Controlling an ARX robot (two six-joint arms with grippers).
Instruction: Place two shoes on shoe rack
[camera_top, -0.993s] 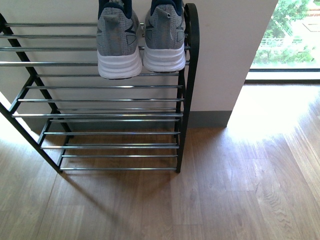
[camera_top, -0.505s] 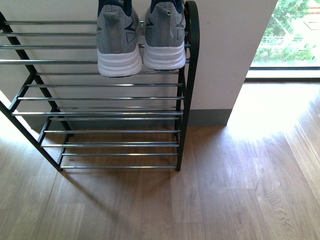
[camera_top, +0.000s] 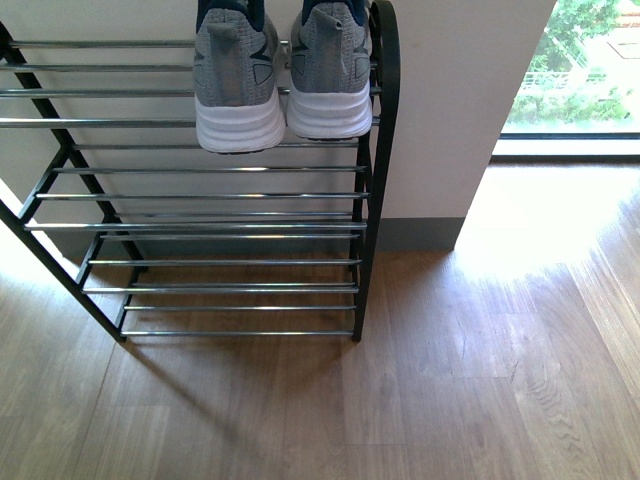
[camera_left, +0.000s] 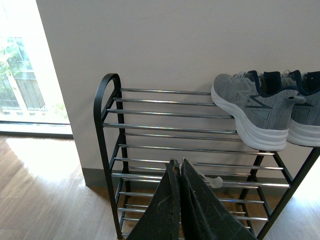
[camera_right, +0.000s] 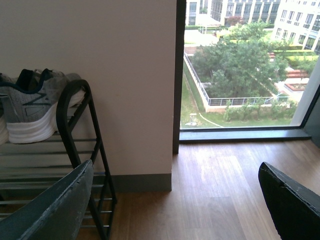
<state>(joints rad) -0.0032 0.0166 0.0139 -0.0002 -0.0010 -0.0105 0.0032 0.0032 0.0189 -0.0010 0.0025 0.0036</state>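
Note:
Two grey knit sneakers with white soles, one beside the other, rest heels outward on an upper tier of the shoe rack, at its right end. The rack has a black frame and chrome bars, and its lower tiers hold nothing. Neither arm shows in the front view. In the left wrist view my left gripper is shut with nothing in it, in front of the rack and below the sneakers. My right gripper is open and empty, to the right of the rack's end loop and a sneaker.
A pale wall with a grey skirting stands behind the rack. To the right a floor-level window lets bright light onto the wooden floor, which stretches in front of and beside the rack.
Rack and sneakers sit a few pixels higher in the front view than a second ago. Nothing else has visibly moved.

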